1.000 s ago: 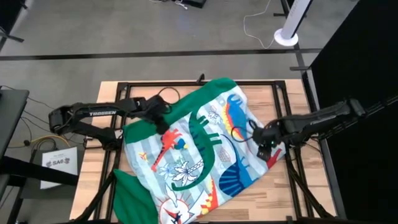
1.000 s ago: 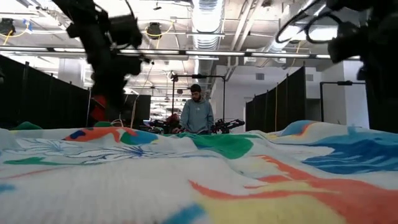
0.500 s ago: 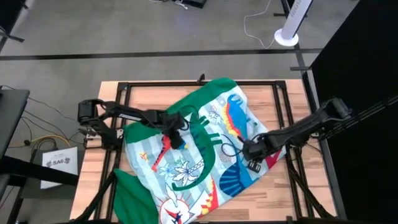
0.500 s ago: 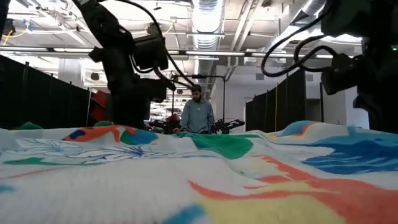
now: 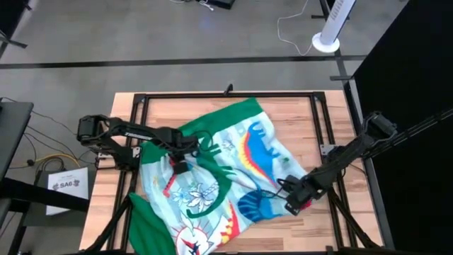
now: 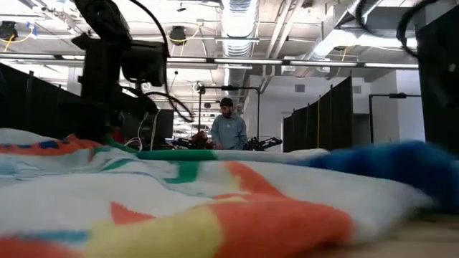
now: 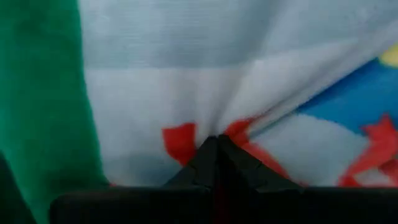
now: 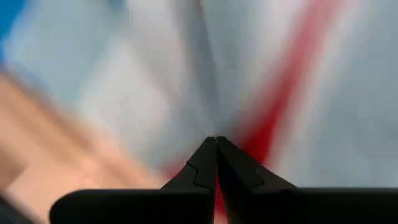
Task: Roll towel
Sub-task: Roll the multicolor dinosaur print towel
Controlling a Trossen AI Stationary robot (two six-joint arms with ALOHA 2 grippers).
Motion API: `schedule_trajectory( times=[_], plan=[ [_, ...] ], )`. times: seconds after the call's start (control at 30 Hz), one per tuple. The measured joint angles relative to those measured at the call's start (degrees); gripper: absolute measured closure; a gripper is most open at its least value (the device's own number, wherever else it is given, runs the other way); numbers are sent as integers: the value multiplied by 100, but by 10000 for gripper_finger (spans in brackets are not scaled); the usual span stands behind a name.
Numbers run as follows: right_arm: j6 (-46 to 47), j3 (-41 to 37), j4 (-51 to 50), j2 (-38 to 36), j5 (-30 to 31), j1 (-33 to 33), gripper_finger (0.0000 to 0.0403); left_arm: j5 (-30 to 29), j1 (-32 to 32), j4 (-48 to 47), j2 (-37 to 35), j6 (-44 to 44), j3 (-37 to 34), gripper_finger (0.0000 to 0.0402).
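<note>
My left gripper [image 5: 180, 164] is pinched tight on the towel [image 5: 233, 166] near its left side. My right gripper [image 5: 292, 205] is clamped on its right edge. The towel lies rumpled across the table [image 5: 297, 113].

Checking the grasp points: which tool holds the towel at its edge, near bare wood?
The right tool: shut on the towel at its edge beside bare table. The left tool pinches mid-cloth.

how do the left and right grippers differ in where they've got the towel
The left gripper pinches the towel well inside its left part, on the print; the right gripper pinches its right edge near the table's front. The left arm lies folded low over the cloth; the right arm reaches in straight and diagonal. Both are shut on cloth.
</note>
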Motion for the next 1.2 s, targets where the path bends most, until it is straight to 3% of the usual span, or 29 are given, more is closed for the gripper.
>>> schedule_trajectory(
  times=[0.2, 0.33, 0.47, 0.67, 0.83, 1.07, 1.2],
  plan=[
    [-133, 225, -375, -492, 249, -240, 403, 636, 2, 310, -249, 499, 557, 398],
    [-670, 196, -373, -571, 391, -597, 403, 747, 59, 1294, -71, 593, 1209, 398],
    [-1434, 68, -338, -524, 447, -1173, 403, 893, 451, 2171, 679, 634, 1855, 398],
    [-2221, 33, 509, -459, 530, -1721, 403, 1228, 897, 2318, 2422, 1141, 2670, 398],
    [-2221, 27, 564, 22, 638, -1621, 403, 1506, 1155, 2188, 3366, 1349, 3206, 398],
    [-1745, 83, 546, 813, 240, -872, 403, 1972, 1479, 2168, 3420, 1209, 3215, 398],
    [-1585, 51, -280, 510, 48, -811, 403, 2082, 1480, 2137, 3352, 1183, 3193, 398]
  ],
)
